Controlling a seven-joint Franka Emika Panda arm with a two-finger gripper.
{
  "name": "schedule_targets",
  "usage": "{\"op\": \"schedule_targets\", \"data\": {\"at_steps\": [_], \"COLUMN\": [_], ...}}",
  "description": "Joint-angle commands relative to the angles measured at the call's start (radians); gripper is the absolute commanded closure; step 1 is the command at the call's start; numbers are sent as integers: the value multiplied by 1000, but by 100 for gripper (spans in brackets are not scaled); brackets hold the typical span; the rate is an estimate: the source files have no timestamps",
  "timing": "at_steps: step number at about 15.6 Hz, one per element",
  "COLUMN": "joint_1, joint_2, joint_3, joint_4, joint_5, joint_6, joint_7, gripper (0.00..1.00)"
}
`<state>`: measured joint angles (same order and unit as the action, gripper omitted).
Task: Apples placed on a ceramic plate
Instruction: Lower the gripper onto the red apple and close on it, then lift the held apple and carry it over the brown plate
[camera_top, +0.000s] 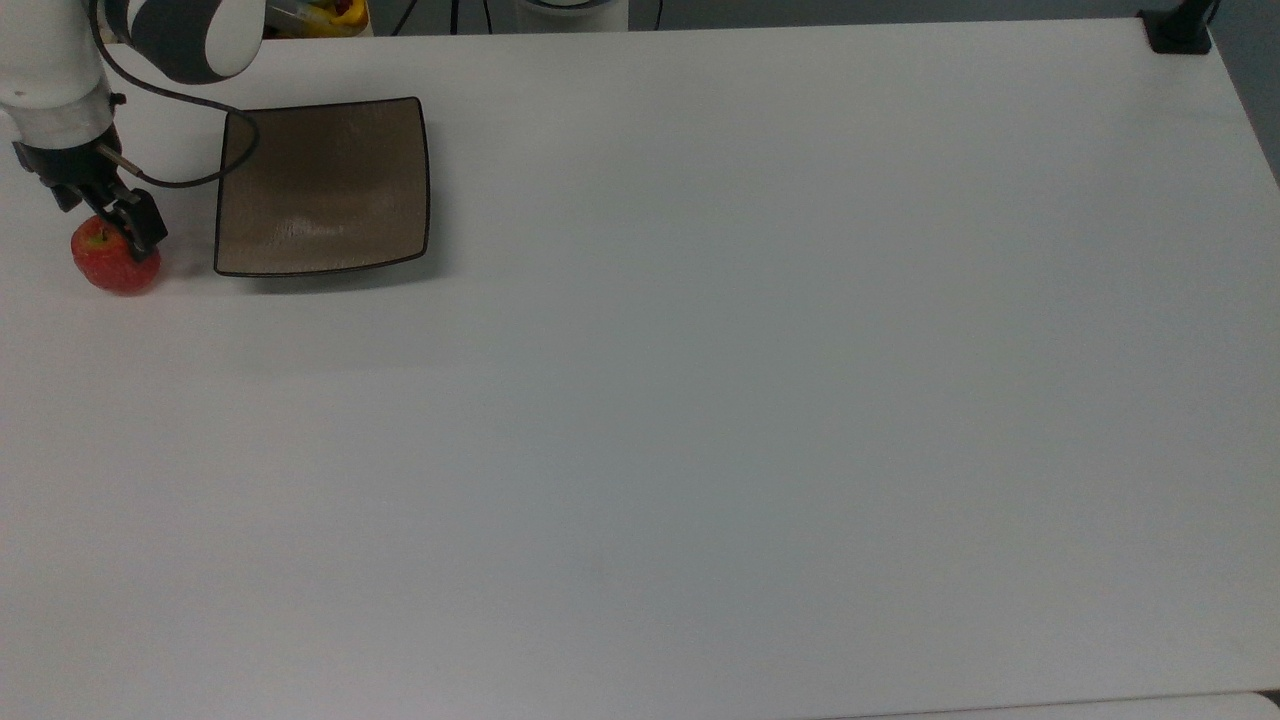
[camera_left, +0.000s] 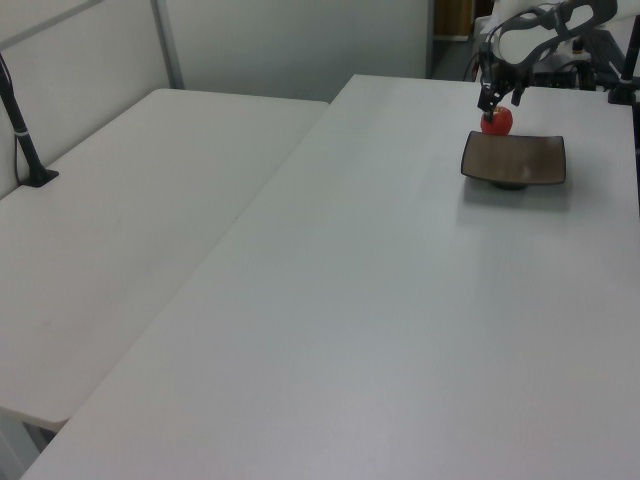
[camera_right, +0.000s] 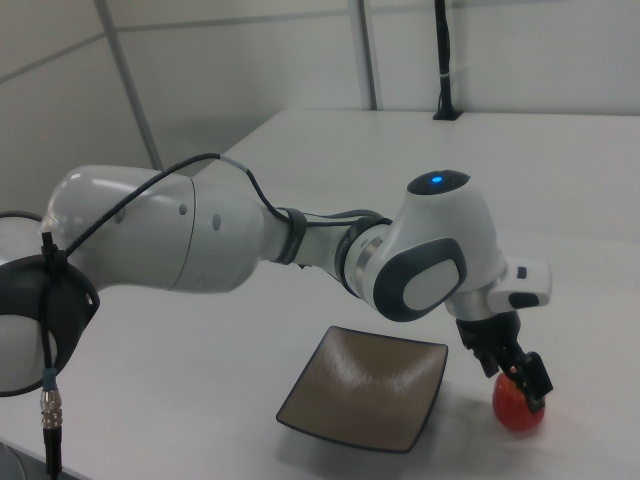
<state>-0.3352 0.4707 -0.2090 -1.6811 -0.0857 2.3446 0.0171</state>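
Red apple (camera_top: 112, 266) sits on the table (camera_top: 700, 400), left of the plate (camera_top: 322, 187) in the top view. My gripper (camera_top: 112, 216) straddles its top, fingers spread.

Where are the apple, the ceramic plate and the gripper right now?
apple (camera_top: 108, 268): top view, its red lower skin.
ceramic plate (camera_top: 320, 190): top view, its dished brown centre.
gripper (camera_right: 518, 372): right view, between the fingertips at the apple's top.
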Motion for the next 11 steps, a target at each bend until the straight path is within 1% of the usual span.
{"op": "schedule_targets", "data": {"at_steps": [1, 2, 3, 4, 5, 6, 7, 11], "joint_1": [8, 7, 7, 7, 7, 7, 5, 5], "joint_2": [29, 29, 29, 31, 31, 31, 31, 31], "joint_3": [-7, -6, -7, -6, -6, -6, -6, -6], "joint_4": [17, 21, 21, 21, 21, 21, 21, 21], "joint_5": [-25, -25, -25, -25, -23, -23, -23, -22], "joint_6": [15, 15, 15, 16, 16, 16, 16, 18], "joint_7": [9, 9, 9, 11, 11, 11, 11, 11], "gripper": [0, 0, 7, 23, 33, 39, 41, 41]}}
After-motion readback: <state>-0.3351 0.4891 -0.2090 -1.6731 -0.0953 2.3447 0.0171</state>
